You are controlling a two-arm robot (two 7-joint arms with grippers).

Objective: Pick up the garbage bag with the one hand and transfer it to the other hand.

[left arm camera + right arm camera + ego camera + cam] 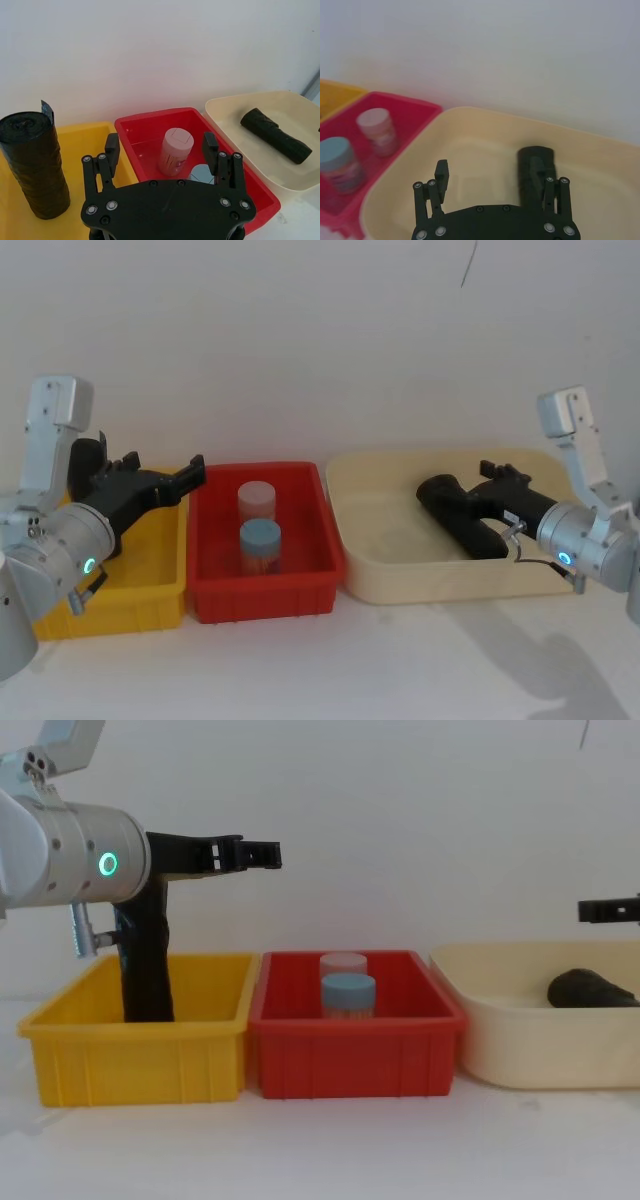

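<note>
The garbage bag [35,165], a thick black roll, stands upright at the back of the yellow bin [130,1040]; it also shows in the chest view [147,965]. My left gripper [161,145] hangs open and empty above the yellow bin's right side, beside the roll and not touching it, fingers pointing toward the red bin [265,853]. Over the cream tray my right gripper [495,176] is open and empty, just above a slimmer crinkled black roll [534,167].
Between the other two containers, a red bin [265,590] holds a pink-lidded jar [256,498] and a blue-lidded jar [260,540]. The cream tray [440,580] sits at the right. A white wall stands close behind the containers.
</note>
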